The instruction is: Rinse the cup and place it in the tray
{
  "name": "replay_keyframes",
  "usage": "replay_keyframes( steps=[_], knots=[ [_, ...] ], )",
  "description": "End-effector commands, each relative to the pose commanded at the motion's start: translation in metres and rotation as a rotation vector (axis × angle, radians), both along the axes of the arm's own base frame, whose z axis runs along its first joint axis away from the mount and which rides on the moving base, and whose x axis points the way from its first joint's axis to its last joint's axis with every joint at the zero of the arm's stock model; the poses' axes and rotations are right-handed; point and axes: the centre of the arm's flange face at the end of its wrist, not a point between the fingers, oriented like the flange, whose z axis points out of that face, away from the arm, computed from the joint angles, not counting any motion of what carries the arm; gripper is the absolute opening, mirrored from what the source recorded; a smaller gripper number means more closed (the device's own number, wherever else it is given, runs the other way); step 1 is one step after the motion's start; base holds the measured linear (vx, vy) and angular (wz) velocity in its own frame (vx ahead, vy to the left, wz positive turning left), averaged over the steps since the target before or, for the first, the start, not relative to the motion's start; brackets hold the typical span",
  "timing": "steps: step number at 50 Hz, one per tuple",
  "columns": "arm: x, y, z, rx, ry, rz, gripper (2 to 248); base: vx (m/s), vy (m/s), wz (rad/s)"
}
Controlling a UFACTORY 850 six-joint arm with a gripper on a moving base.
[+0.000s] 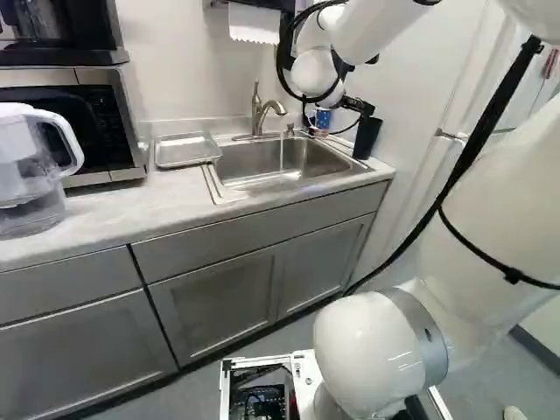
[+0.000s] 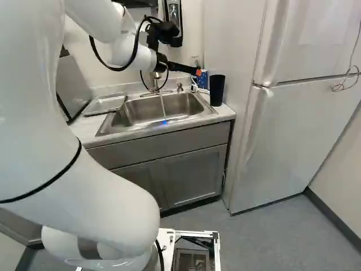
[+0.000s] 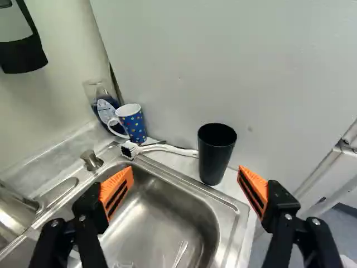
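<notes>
The sink (image 3: 167,192) is metal with a soft, brushed-looking sheen; the tray (image 1: 185,152) beside it is smooth, dully shining metal. Behind the sink, the faucet (image 1: 256,112) is satin metal. Next to the sink, the black tumbler (image 3: 216,153) looks like plastic — smooth, nearly matt — and the dotted mug (image 3: 135,125) like glossy ceramic. The countertop (image 1: 122,217) around the sink is smooth, stone-like; the cabinet doors (image 1: 219,302) beneath it are matt.

Water (image 1: 281,156) runs from the faucet (image 1: 257,112) into the sink (image 1: 308,159), beside a metal tray (image 1: 185,151) on the counter (image 1: 131,208).
</notes>
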Motion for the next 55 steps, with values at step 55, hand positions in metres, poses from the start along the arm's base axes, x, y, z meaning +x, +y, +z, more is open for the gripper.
replay_keyframes(
  steps=[55],
  knots=[
    [0.044, -0.037, -0.065, -0.021, 0.131, -0.094, 247, 0.0, 0.0, 0.0]
  ],
)
